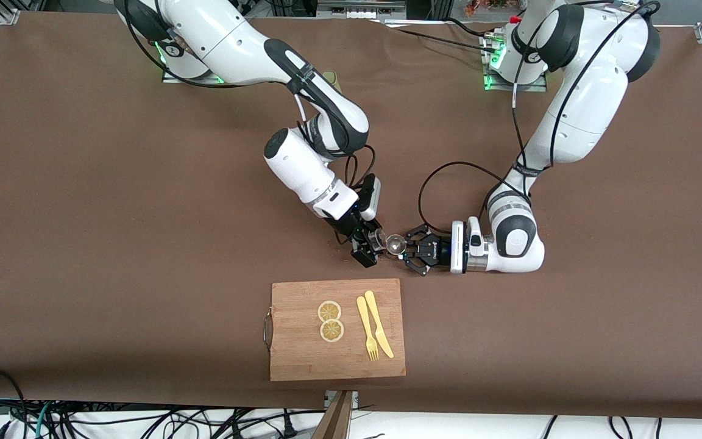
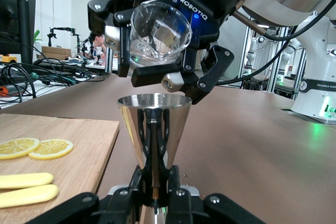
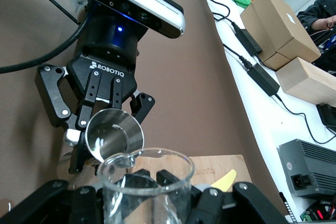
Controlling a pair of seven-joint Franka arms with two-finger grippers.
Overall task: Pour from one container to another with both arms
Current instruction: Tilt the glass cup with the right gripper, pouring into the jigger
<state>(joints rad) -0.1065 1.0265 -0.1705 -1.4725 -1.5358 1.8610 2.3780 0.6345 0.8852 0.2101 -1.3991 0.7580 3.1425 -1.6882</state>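
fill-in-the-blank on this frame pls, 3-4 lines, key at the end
1. The right gripper is shut on a clear glass beaker, tilted over the ____ jigger.
2. The left gripper holds the jigger ____, mouth up.
3. On the cutting board lie two ____ slices beside a yellow fork and knife.
4. The cutting board lies ____ to the front camera than both grippers.

Missing words: metal; upright; lemon; nearer
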